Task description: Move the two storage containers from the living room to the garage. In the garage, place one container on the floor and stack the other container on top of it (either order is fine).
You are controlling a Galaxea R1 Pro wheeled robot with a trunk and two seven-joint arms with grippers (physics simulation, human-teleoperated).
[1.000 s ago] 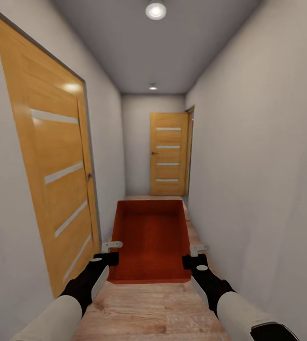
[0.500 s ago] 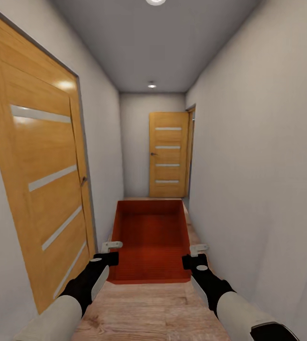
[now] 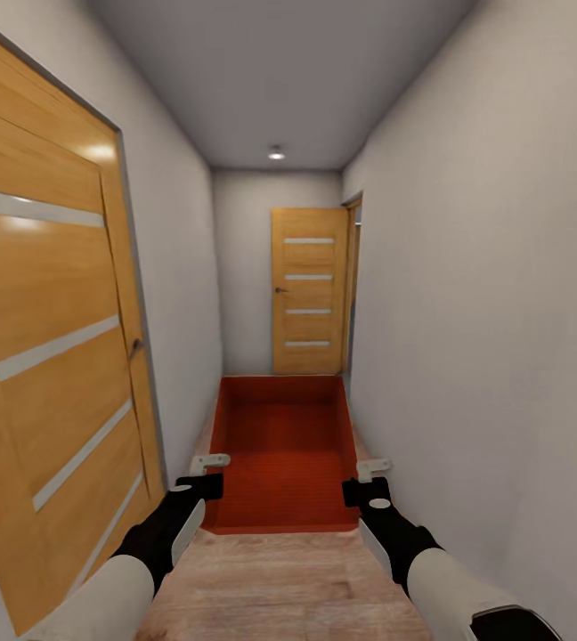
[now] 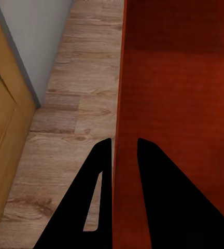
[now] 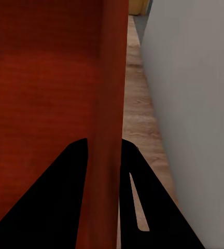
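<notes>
One storage container, a red-orange open-top bin, hangs in front of me above the wood floor of a hallway. My left gripper is shut on its left wall, one finger inside and one outside. My right gripper is shut the same way on the right wall. The left wrist view shows the left gripper astride the thin red wall, and the right wrist view shows the right gripper astride its wall. The bin looks empty. The garage and the living room are out of view.
The hallway is narrow, with a wood plank floor. An orange door stands close on the left, and another orange door closes the far end. A doorway opens on the right near that end. A white wall runs along the right.
The whole view has advanced down the hallway: the left door has slid closer and further left, the near ceiling lamp has left the picture. Both grippers and the bin hold the same pose.
</notes>
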